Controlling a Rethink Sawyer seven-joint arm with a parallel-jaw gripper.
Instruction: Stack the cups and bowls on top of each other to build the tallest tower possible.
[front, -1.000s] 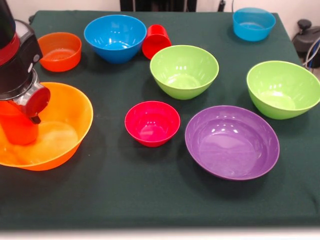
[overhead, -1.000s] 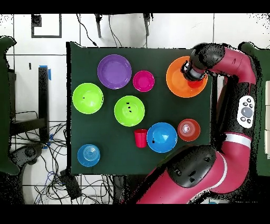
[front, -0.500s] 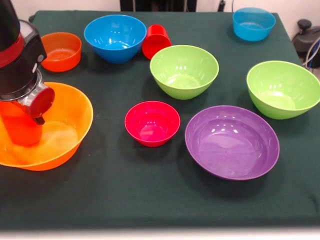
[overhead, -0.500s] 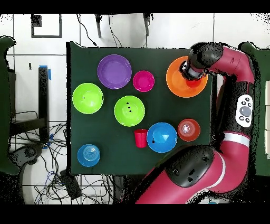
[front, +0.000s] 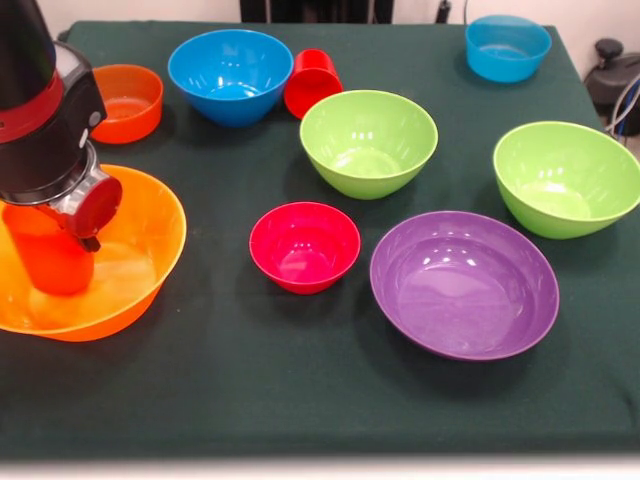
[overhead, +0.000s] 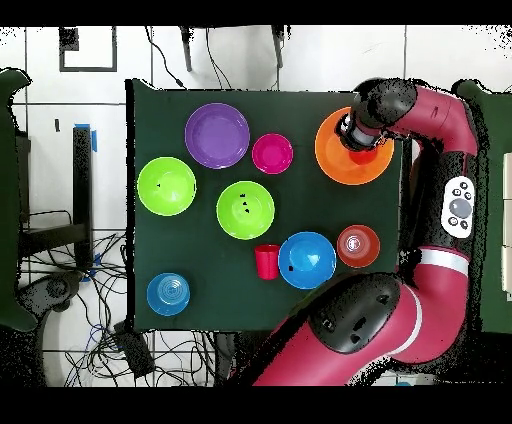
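My gripper (front: 55, 215) is at the left, lowered into the big orange bowl (front: 150, 270). It is shut on the orange cup (front: 48, 255), which hangs below it with its base near the bowl's floor. In the overhead view the gripper (overhead: 362, 140) covers most of the cup (overhead: 366, 156) in that bowl (overhead: 330, 160). The small crimson bowl (front: 304, 246) stands alone in the middle of the table. The red cup (front: 312, 82) lies on its side beside a blue bowl (front: 230, 75).
A small orange bowl (front: 125, 100) stands just behind the big orange one. Two lime green bowls (front: 368, 142) (front: 565, 178) and the wide purple bowl (front: 463, 283) fill the right half. A small blue bowl (front: 507, 46) sits at the far right corner.
The gripper and the orange cup have shifted a little to the right within the big orange bowl. Nothing else has moved.
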